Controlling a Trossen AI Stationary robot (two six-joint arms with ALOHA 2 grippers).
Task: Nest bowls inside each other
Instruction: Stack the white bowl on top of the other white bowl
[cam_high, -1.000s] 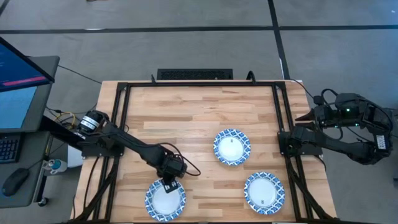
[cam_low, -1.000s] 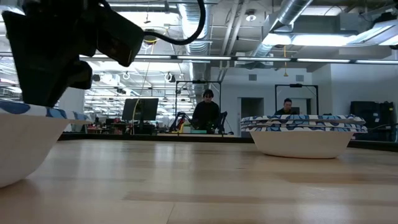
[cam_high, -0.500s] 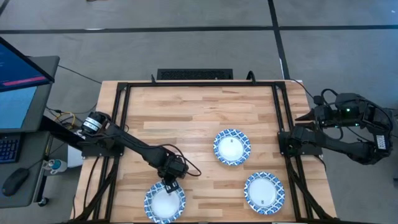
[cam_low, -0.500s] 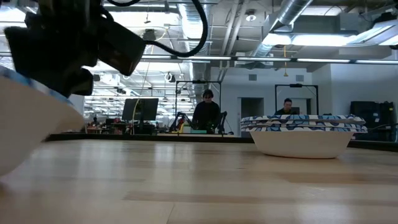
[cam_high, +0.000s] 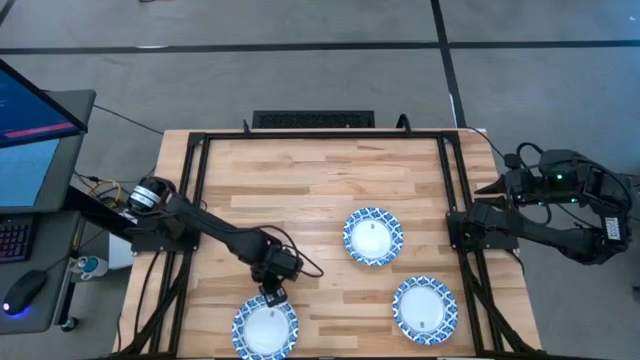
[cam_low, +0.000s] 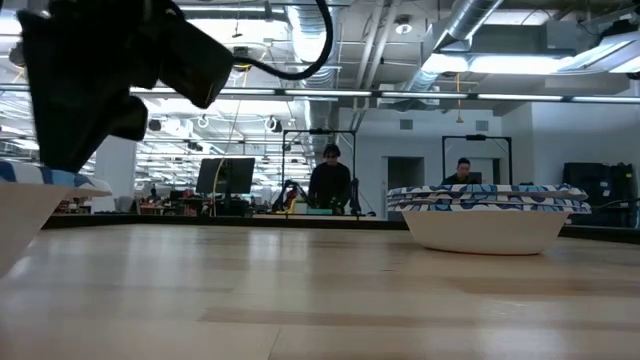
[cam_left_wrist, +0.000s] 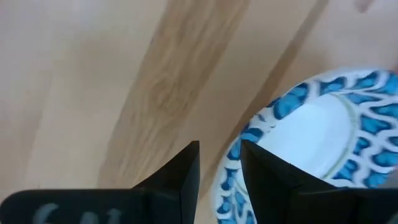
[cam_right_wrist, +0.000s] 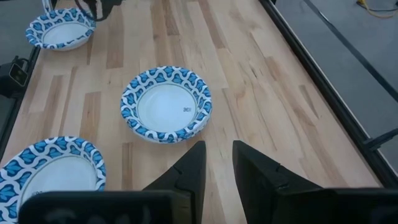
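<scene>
Three blue-rimmed white bowls show in the high view: a near-left bowl (cam_high: 265, 330), a middle bowl (cam_high: 372, 236) and a near-right bowl (cam_high: 424, 309), each resting on its base on the wood. My left gripper (cam_high: 272, 293) is at the near-left bowl's far rim and is open around it. In the low view that bowl (cam_low: 40, 200) sits level under the gripper (cam_low: 90, 90). Another bowl (cam_low: 485, 215) shows more than one rim layer there. My right gripper (cam_right_wrist: 219, 152) waits at the table's right edge, partly open, touching nothing. My left gripper straddles the near-left bowl's far rim (cam_left_wrist: 235, 152), with one finger (cam_left_wrist: 264, 171) over the bowl's inside and the other (cam_left_wrist: 186, 171) outside it. The fingers come from above, pointing down. The bowl (cam_left_wrist: 317, 137) sits level on the table.
A black frame (cam_high: 195, 200) runs along the table's left, far and right sides. The wood between the bowls and the far rail is bare. A monitor (cam_high: 30, 130) stands off the table's left. People sit at desks in the room behind (cam_low: 330, 185).
Half a second ago the near-left bowl was tipped at my left gripper, one side raised off the wood. It now sits level again, slightly closer to the table's near edge. The left gripper stayed at its rim. The other bowls did not move.
</scene>
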